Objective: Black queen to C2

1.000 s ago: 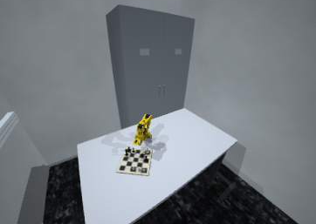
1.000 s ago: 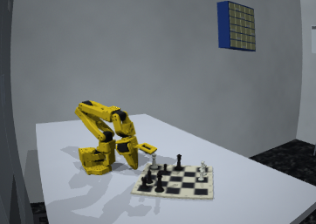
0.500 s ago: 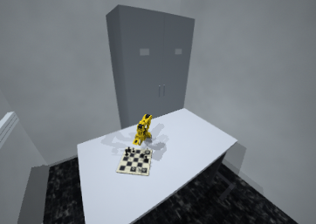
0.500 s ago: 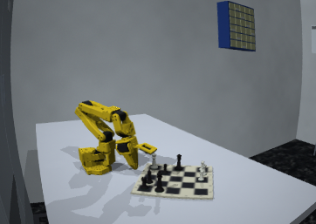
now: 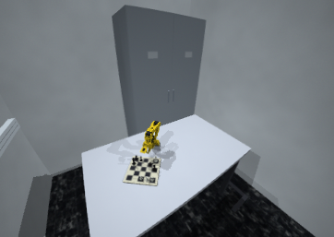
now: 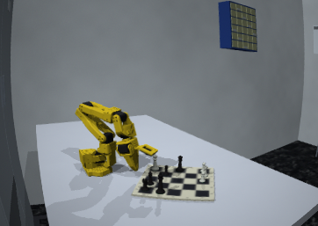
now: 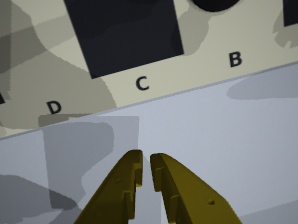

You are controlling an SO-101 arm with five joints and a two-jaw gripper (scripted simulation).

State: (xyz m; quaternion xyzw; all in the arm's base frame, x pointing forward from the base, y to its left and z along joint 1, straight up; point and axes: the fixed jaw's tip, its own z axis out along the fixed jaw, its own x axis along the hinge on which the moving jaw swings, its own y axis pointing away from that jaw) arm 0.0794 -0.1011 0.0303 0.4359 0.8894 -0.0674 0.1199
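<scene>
A: Starting nearest the wrist camera: what is the tool (image 7: 145, 155) doing?

B: Its two yellow fingers are close together, with nothing between them. It hangs over the bare table (image 7: 225, 130), just short of the board (image 7: 190, 75).

A: Which edge of the board is that?

B: The lettered one. D, C and B read left to right, and the tool points roughly at the C. Beyond that letter lies a dark square (image 7: 130, 35), which I take for C1. C2 would be the next one farther, out of the wrist view.

A: And the black queen?

B: Somewhere on the board, not in the tool. A cluster of dark pieces (image 6: 155, 180) stands at the near left corner in the exterior view, and a tall dark piece (image 6: 180, 164) stands on the far side. They are too small for me to say which one is the queen.

A: So which step is this?

B: The approach, I judge. Nothing is picked up yet.

A: What does the next move call for?

B: Spreading the fingers, rising above the piece tops, then reaching over to the queen without brushing its neighbours.
</scene>
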